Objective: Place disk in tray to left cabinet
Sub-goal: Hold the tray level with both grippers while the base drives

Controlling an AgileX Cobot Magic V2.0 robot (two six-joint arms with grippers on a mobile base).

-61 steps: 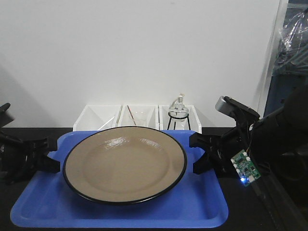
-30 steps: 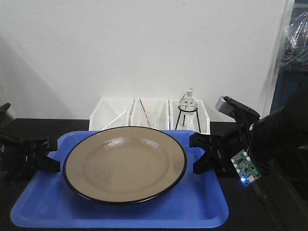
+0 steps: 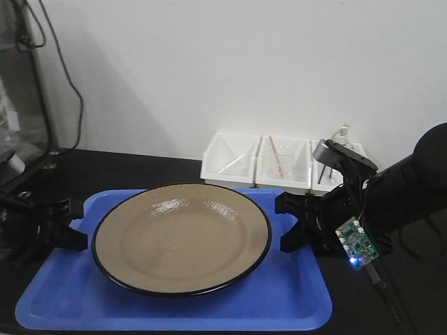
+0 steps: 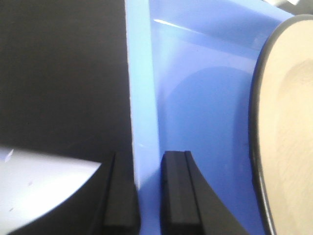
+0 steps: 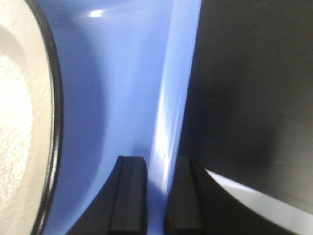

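Note:
The tan disk [image 3: 181, 237] with its thin black rim lies in the middle of the blue tray [image 3: 293, 300]. My left gripper [image 3: 73, 227] is shut on the tray's left rim, and my right gripper [image 3: 286, 223] is shut on its right rim. In the left wrist view the fingers [image 4: 177, 191] pinch the pale blue rim [image 4: 144, 98], with the disk's edge [image 4: 288, 122] to the right. The right wrist view shows the gripper [image 5: 157, 193] clamping the rim [image 5: 168, 112], with the disk [image 5: 19, 122] to the left. The left cabinet is out of view.
Three small white bins [image 3: 279, 164] stand on the black tabletop [image 3: 126, 171] behind the tray, at the white wall; one holds a wire stand. A dark frame with hanging cables [image 3: 21, 84] fills the upper left corner.
The white bins have slid to the right in the front view and the dark frame with cables has come in at the left. The tray, disk and both grippers keep their places in the view.

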